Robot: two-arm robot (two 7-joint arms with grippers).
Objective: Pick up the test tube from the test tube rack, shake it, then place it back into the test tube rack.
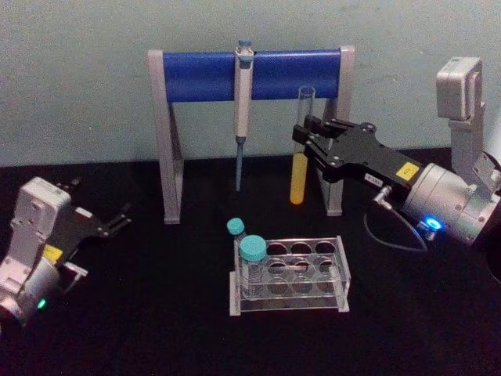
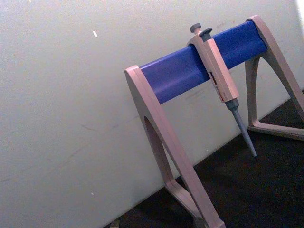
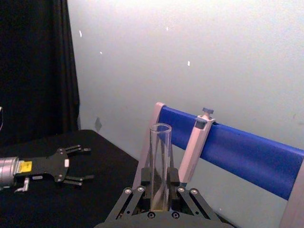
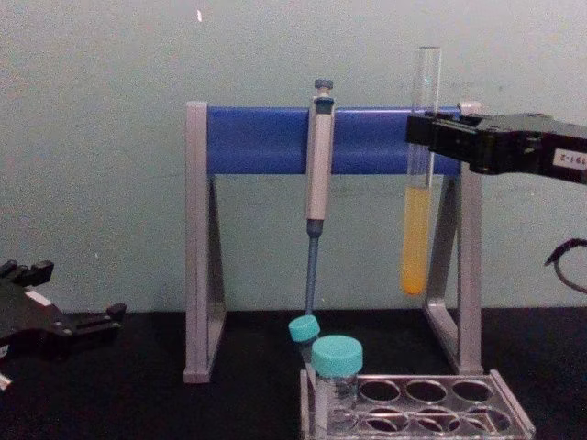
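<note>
**Q:** Where is the test tube (image 1: 297, 176) right now?

**Me:** In my right gripper (image 1: 305, 135). Its 2 fingers are pinched on the glass high up, above the yellow liquid. The tube hangs upright in the air, clear of the test tube rack (image 1: 338, 270), which sits lower and nearer to me on the black table (image 1: 117, 329). My left gripper (image 1: 119, 219) rests low over the table on my left, fingers spread, holding nothing.

**Q:** What worries you most about the shake?

**Me:** The open mouth. There is no cap, so a hard or tilted swing could throw liquid over the rim, I think. I am also holding near the top, which leaves the heavy lower end free to swing. Smooth glass could creep down through my pinch.

**Q:** Anything nearby to hit?

**Me:** The pipette stand (image 1: 203, 74) is just behind the tube, with its right leg close by and the pipette (image 1: 243, 102) hanging to one side. A wide sideways stroke might knock glass against that frame.

**Q:** And putting it back?

**Me:** The 2 teal-capped vials (image 1: 252, 249) stand at the rack's left end. I would aim for a free hole away from them. If I come down off-centre, the tube's bottom could land on the top plate, then tip or crack instead of sliding in.
</note>
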